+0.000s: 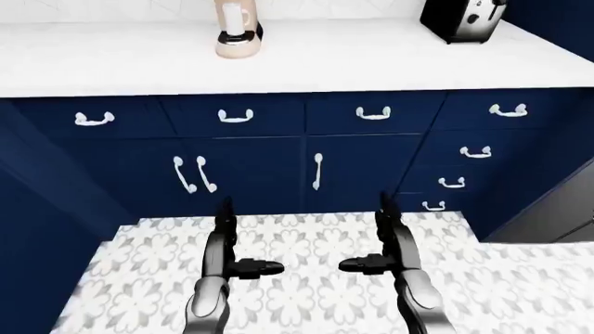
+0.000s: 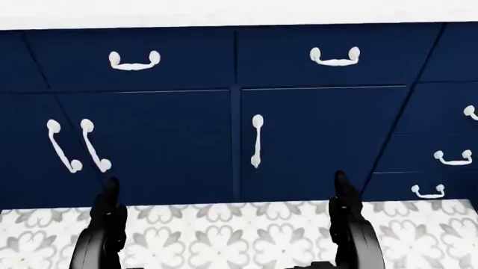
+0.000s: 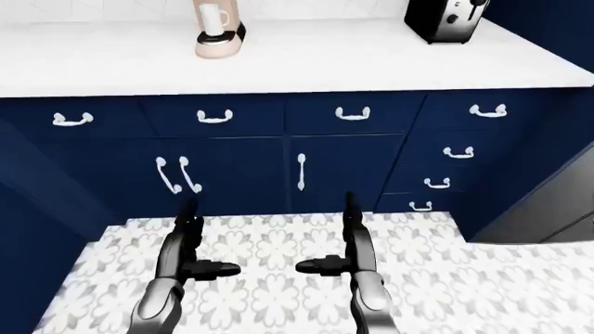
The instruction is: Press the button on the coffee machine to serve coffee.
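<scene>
A beige coffee machine (image 1: 237, 35) stands on the white counter (image 1: 334, 62) at the top left of centre in the left-eye view, with a white mug (image 1: 231, 15) on its base. Its top and any button are cut off by the picture's edge. It also shows in the right-eye view (image 3: 218, 33). My left hand (image 1: 239, 243) and right hand (image 1: 371, 240) are low, over the patterned floor, far below the counter. Both are open and empty, fingers straight, thumbs pointing inward. The head view shows the fingertips (image 2: 110, 193) and cabinet doors.
A black and silver toaster (image 1: 462, 19) sits at the counter's top right. Navy cabinets (image 1: 251, 167) with white handles run under the counter, with drawers (image 1: 469, 156) at right. A dark cabinet side (image 1: 37, 229) stands at left. The patterned tile floor (image 1: 306, 285) lies below.
</scene>
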`<state>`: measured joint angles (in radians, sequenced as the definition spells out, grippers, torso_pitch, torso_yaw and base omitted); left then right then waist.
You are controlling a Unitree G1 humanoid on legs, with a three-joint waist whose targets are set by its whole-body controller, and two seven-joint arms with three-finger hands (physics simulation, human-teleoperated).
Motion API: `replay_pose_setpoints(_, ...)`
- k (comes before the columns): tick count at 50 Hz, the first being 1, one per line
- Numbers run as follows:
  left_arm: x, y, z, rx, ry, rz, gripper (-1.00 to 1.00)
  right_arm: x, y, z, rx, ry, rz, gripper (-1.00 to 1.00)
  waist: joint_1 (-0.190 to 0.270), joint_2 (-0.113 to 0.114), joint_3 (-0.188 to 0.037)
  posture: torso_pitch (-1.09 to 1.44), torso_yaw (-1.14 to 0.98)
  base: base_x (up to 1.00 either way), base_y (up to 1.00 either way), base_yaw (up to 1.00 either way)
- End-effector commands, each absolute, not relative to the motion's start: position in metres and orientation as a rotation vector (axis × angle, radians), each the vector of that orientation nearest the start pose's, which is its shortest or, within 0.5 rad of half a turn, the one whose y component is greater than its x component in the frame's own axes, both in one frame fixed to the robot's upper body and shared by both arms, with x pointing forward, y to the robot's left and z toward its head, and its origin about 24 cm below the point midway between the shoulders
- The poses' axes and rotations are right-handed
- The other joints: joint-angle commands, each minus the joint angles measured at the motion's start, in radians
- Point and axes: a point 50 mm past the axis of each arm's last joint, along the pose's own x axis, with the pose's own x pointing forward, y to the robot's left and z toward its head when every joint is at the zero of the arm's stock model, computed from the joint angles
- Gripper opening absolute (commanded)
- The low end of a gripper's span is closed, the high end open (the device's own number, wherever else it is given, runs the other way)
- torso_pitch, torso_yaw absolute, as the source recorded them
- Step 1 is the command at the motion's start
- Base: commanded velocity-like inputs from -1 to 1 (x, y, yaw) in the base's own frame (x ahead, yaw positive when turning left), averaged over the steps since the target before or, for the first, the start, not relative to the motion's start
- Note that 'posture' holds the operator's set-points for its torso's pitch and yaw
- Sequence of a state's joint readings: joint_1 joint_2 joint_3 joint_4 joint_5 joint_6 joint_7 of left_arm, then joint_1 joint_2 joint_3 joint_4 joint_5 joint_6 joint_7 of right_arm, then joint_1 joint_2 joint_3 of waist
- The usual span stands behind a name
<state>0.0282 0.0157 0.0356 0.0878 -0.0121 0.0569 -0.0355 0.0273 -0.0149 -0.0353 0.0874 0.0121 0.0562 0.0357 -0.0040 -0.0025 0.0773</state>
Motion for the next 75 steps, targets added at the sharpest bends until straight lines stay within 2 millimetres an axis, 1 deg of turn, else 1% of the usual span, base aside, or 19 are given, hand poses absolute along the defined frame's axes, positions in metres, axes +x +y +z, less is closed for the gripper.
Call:
replay_pose_setpoints(1,0.255,0.160,0.041,0.002,-0.001,0.006,1.00,0.254,-0.158,0.042,-0.006,0.003,0.011,1.00,-0.002,-0.008,-0.001,0.00,0.00,0.00,0.00,0.00)
replay_pose_setpoints(3,0.255,0.161,0.039,0.000,0.001,0.005,1.00,0.254,-0.157,0.043,-0.011,0.003,0.014,1.00,0.007,-0.002,-0.062,0.00,0.00,0.00,0.00,0.00)
replay_pose_setpoints(4,0.255,0.161,0.039,0.000,0.002,0.007,1.00,0.254,-0.159,0.042,-0.017,0.000,0.008,1.00,0.008,-0.002,-0.052,0.00,0.00,0.00,0.00,0.00)
replay_pose_setpoints(5,0.255,0.161,0.039,0.000,0.002,0.007,1.00,0.254,-0.159,0.041,-0.017,0.000,0.007,1.00,0.006,-0.006,-0.016,0.00,0.00,0.00,0.00,0.00)
replay_pose_setpoints(7,0.255,0.161,0.040,0.000,0.002,0.007,1.00,0.254,-0.160,0.042,-0.018,0.000,0.006,1.00,0.006,-0.007,-0.070,0.00,0.00,0.00,0.00,0.00)
replay_pose_setpoints(8,0.255,0.161,0.040,0.001,0.003,0.007,1.00,0.254,-0.160,0.041,-0.017,0.000,0.007,1.00,0.007,-0.007,-0.075,0.00,0.00,0.00,0.00,0.00)
replay_pose_setpoints(17,0.255,0.161,0.040,-0.002,0.004,0.007,1.00,0.254,-0.160,0.041,-0.022,-0.002,0.003,1.00,0.007,-0.004,-0.083,0.00,0.00,0.00,0.00,0.00)
replay_pose_setpoints(23,0.256,0.162,0.040,-0.009,0.010,0.018,1.00,0.256,-0.162,0.049,-0.079,-0.028,-0.021,1.00,0.008,-0.004,-0.090,0.00,0.00,0.00,0.00,0.00)
replay_pose_setpoints(32,0.274,0.167,0.073,-0.017,-0.009,0.032,1.00,0.267,-0.167,0.078,-0.080,-0.042,-0.037,1.00,0.007,-0.004,-0.089,0.00,0.00,0.00,0.00,0.00)
replay_pose_setpoints(36,0.285,0.169,0.093,-0.017,-0.022,0.034,1.00,0.274,-0.169,0.095,-0.081,-0.051,-0.039,1.00,0.008,-0.004,-0.091,0.00,0.00,0.00,0.00,0.00)
replay_pose_setpoints(38,0.291,0.169,0.108,-0.015,-0.043,0.039,1.00,0.276,-0.169,0.106,-0.093,-0.032,-0.043,1.00,0.008,-0.003,-0.090,0.00,0.00,0.00,0.00,0.00)
replay_pose_setpoints(41,0.297,0.174,0.119,-0.033,-0.043,0.050,1.00,0.279,-0.170,0.125,-0.101,-0.037,-0.038,1.00,0.009,-0.004,-0.089,0.00,0.00,0.00,0.00,0.00)
replay_pose_setpoints(43,0.299,0.177,0.134,-0.056,-0.035,0.054,1.00,0.280,-0.172,0.132,-0.111,-0.036,-0.042,1.00,0.008,-0.003,-0.088,0.00,0.00,0.00,0.00,0.00)
replay_pose_setpoints(47,0.308,0.180,0.153,-0.048,-0.041,0.057,1.00,0.284,-0.172,0.151,-0.113,-0.047,-0.037,1.00,0.008,-0.002,-0.084,0.00,0.00,0.00,0.00,0.00)
replay_pose_setpoints(52,0.315,0.185,0.173,-0.039,-0.046,0.064,1.00,0.292,-0.174,0.187,-0.134,-0.071,-0.054,1.00,0.009,0.001,-0.083,0.00,0.00,0.00,0.00,0.00)
replay_pose_setpoints(57,0.325,0.191,0.203,-0.047,-0.060,0.073,1.00,0.300,-0.175,0.216,-0.138,-0.077,-0.062,1.00,0.009,0.001,-0.077,0.00,0.00,0.00,0.00,0.00)
replay_pose_setpoints(69,0.332,0.201,0.239,-0.050,-0.094,0.096,1.00,0.303,-0.175,0.249,-0.161,-0.113,-0.092,1.00,0.011,0.006,-0.069,0.00,0.00,0.00,0.00,0.00)
replay_pose_setpoints(71,0.332,0.202,0.244,-0.050,-0.097,0.097,1.00,0.303,-0.174,0.254,-0.148,-0.112,-0.078,1.00,0.011,0.007,-0.068,0.00,0.00,0.00,0.00,0.00)
replay_pose_setpoints(75,0.337,0.209,0.244,-0.055,-0.105,0.105,1.00,0.313,-0.170,0.257,-0.166,-0.091,-0.071,1.00,0.010,0.009,-0.065,0.00,0.00,0.00,0.00,0.00)
